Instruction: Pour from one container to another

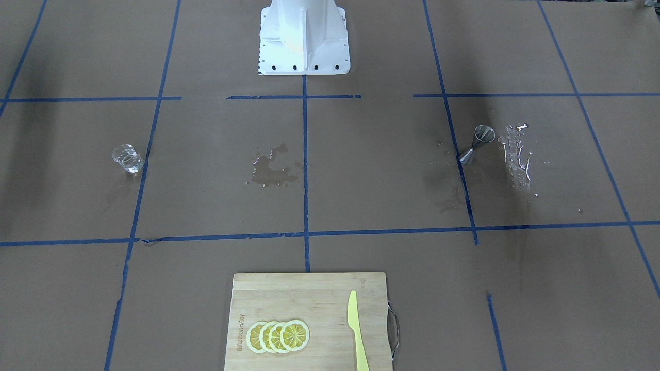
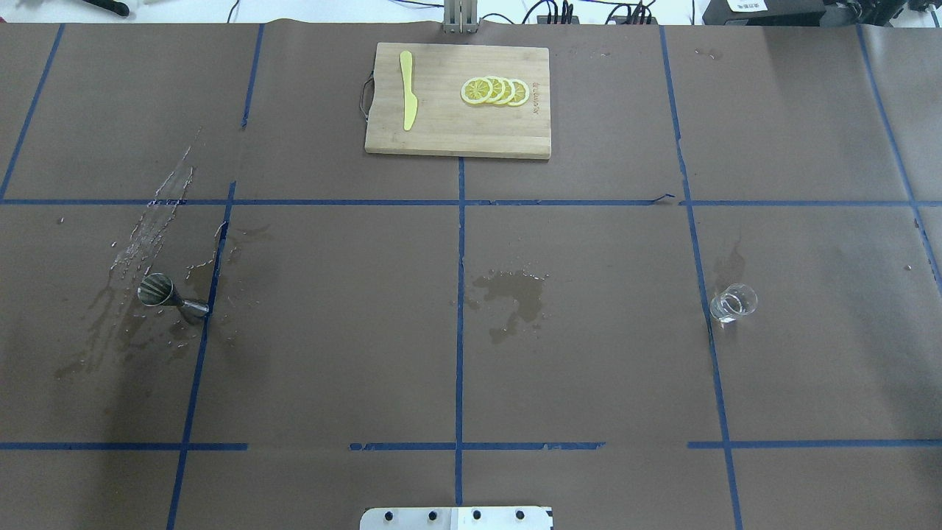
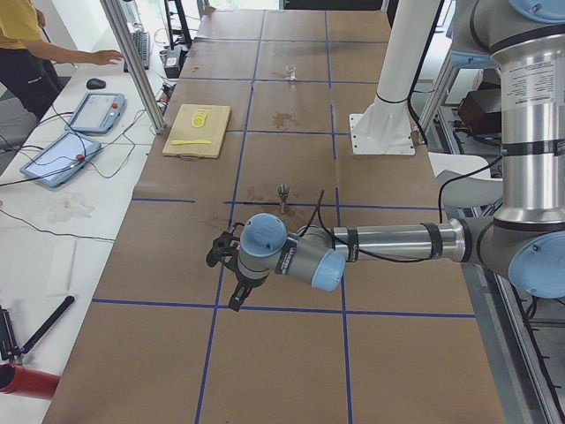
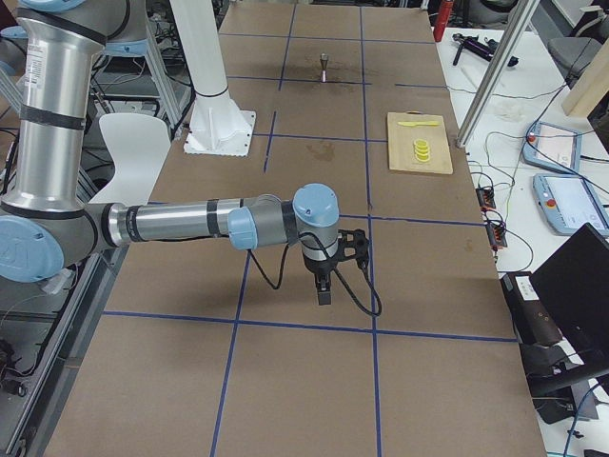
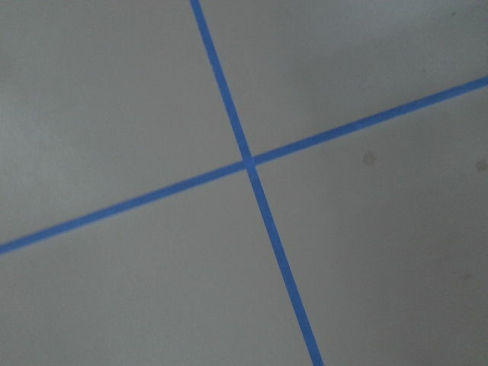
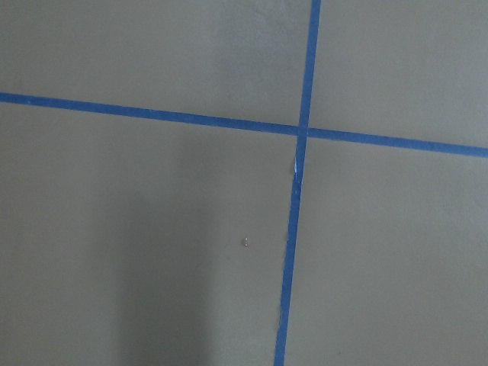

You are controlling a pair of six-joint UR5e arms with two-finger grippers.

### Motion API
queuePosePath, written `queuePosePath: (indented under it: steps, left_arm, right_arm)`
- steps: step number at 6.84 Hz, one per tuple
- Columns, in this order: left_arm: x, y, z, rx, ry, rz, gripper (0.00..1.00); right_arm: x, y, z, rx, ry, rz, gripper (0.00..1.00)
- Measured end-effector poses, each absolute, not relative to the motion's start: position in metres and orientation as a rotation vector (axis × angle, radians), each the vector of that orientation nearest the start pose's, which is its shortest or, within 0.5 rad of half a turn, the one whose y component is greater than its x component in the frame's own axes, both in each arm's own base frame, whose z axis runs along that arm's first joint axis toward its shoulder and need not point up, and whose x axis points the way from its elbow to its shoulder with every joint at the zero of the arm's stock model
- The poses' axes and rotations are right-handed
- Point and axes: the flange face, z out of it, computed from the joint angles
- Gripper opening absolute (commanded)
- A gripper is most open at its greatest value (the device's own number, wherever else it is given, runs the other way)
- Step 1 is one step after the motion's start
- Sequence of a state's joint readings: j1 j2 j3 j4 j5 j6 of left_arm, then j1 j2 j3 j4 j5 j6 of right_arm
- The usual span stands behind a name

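While both arms wait clear, glass cup (image 2: 734, 302) and steel jigger (image 2: 171, 296) stand well apart
Pour seemingly still to do, nothing grasped; left gripper (image 3: 235, 296), right gripper (image 4: 324, 290): both open

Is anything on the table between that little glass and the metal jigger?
Nothing solid: between the glass cup and the jigger lies only a flat wet patch. The cutting board sits off that line.

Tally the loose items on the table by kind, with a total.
clear glass cup: 1
steel jigger: 1
wooden cutting board: 1
yellow knife: 1
lemon slices: 4
Total: 8
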State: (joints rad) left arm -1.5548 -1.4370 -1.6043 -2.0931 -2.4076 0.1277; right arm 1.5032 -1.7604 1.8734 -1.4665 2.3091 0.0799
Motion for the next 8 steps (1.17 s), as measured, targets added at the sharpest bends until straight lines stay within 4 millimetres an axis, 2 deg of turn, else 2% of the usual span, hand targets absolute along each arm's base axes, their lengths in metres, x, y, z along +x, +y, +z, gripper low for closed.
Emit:
queuePosePath:
  steps: [3,5,7,8]
  left_arm:
    - [-0.049,-0.446,0.637,0.634,0.852,0.377,1.0]
    - [-0.048,-0.443,0.611,0.721,0.876,0.38,1.0]
    - [-0.047,-0.439,0.594,0.837,0.876,0.407,1.0]
    - [-0.046,-0.438,0.587,0.86,0.887,0.361,1.0]
  right_arm:
    - [0.035,-0.429,0.578,0.189,-0.784,-0.087,1.0]
    - [0.035,-0.434,0.567,0.251,-0.796,-0.112,1.0]
    - [0.034,-0.439,0.56,0.271,-0.803,-0.099,1.0]
    - [0.034,-0.439,0.559,0.271,-0.804,-0.09,1.0]
